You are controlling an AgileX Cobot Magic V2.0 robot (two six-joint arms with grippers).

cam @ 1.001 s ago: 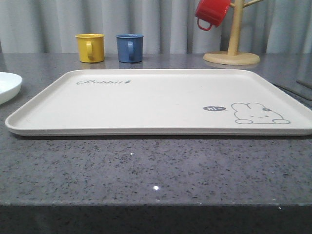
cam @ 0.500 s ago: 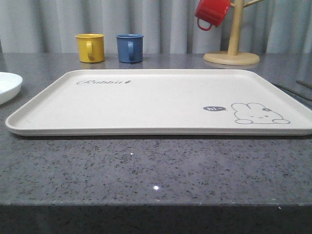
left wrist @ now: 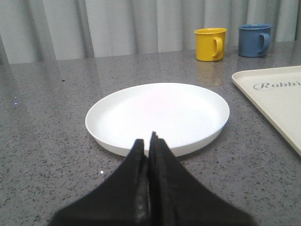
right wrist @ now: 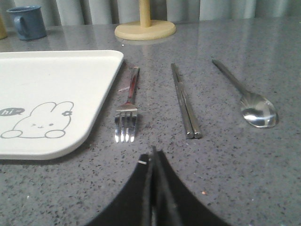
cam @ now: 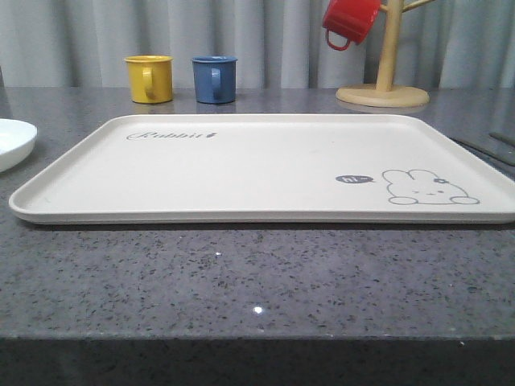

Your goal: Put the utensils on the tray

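The cream tray with the rabbit drawing lies bare in the middle of the table. To its left sits the white plate, its edge showing in the front view too. My left gripper is shut and empty, just short of the plate's near rim. To the right of the tray a silver fork, a pair of chopsticks and a spoon lie side by side on the counter. My right gripper is shut and empty, just short of the fork's tines.
A yellow mug and a blue mug stand behind the tray. A wooden mug tree at the back right carries a red mug. The counter's front edge runs close below the tray.
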